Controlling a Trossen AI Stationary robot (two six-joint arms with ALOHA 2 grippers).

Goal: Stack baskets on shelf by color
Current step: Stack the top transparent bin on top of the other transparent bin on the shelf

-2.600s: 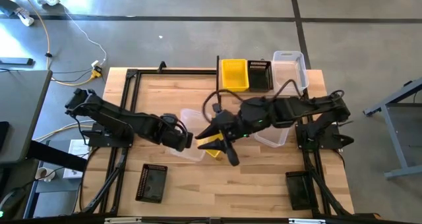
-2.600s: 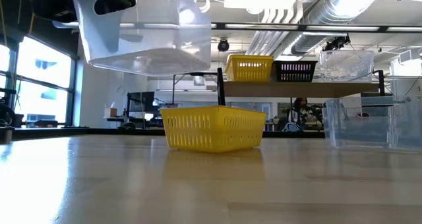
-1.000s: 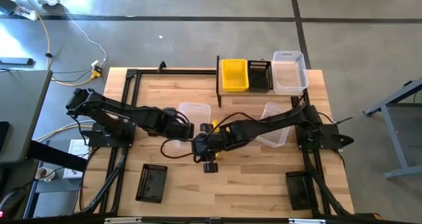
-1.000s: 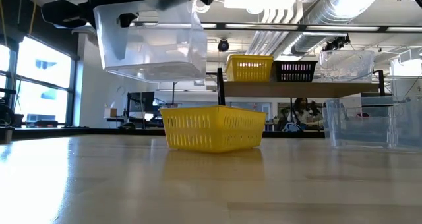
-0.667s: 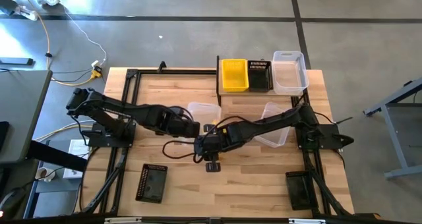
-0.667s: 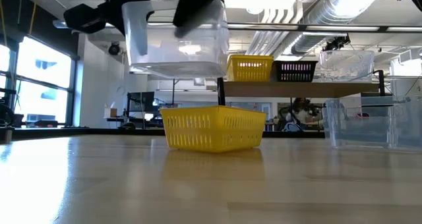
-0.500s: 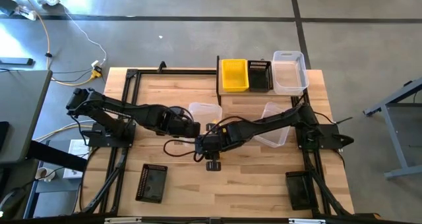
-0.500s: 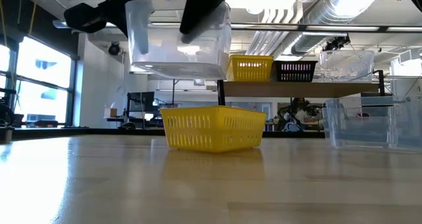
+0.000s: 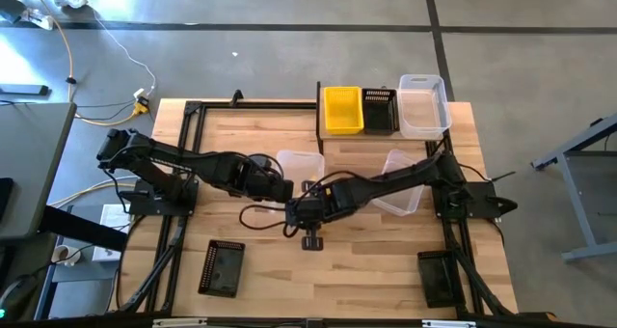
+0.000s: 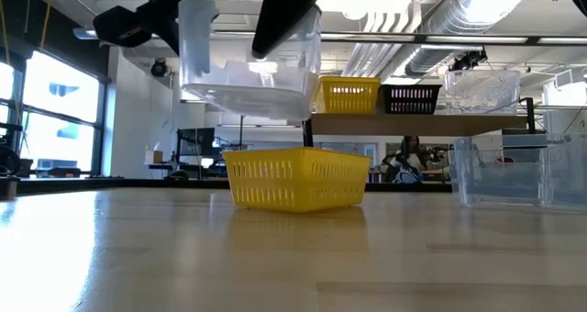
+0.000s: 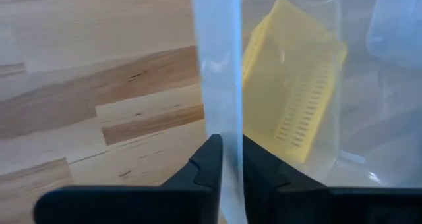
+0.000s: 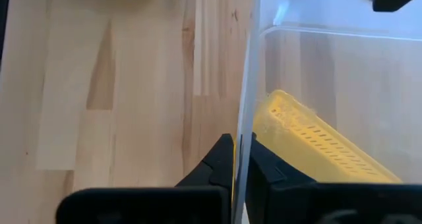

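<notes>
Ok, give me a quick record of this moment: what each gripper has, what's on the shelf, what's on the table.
held bin: clear bin, in the air above the yellow basket on the table
left gripper: shut on one wall of the clear bin
right gripper: shut on another wall of it
shelf: one yellow, one black and one clear basket, side by side
table: another clear bin at the right, black baskets at the front corners

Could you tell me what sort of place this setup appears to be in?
Probably a robotics lab or industrial workspace: exposed ceiling ducts in the low view, a bare concrete floor with loose cables, and a wooden table on a black frame.
</notes>
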